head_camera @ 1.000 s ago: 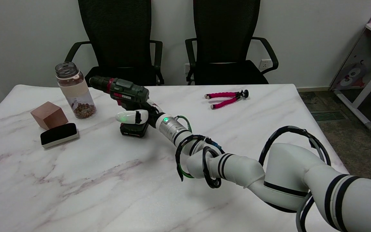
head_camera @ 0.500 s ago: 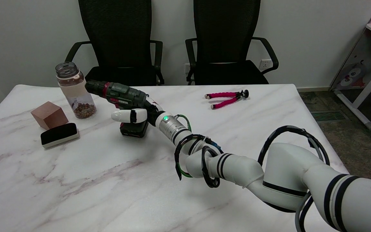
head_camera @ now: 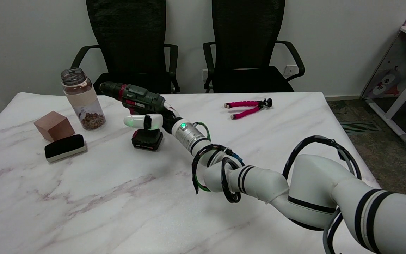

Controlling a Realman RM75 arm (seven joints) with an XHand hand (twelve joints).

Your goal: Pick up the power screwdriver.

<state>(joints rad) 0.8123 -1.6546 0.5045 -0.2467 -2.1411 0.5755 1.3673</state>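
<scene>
The power screwdriver (head_camera: pixel 136 97) is dark green with a red collar and a black battery base (head_camera: pixel 147 139). It stands upright left of the table's middle, chuck pointing left toward the jar. My right hand (head_camera: pixel 152 120) grips its handle from the right, and one white finger juts out to the left below the body. The handle is mostly hidden by the hand. The battery base sits at or just above the tabletop; I cannot tell if it touches.
A clear jar (head_camera: pixel 82 99) with brown beads stands just left of the chuck. A brown wooden cube (head_camera: pixel 53 125) and a black-topped eraser (head_camera: pixel 64 147) lie further left. A pink-legged mini tripod (head_camera: pixel 247 107) lies at the back right. Two black chairs stand behind the marble table (head_camera: pixel 118 197).
The screwdriver dipped its chuck toward the jar half a second ago, then came back more upright and slightly higher and to the right, with my hand around its handle throughout.
</scene>
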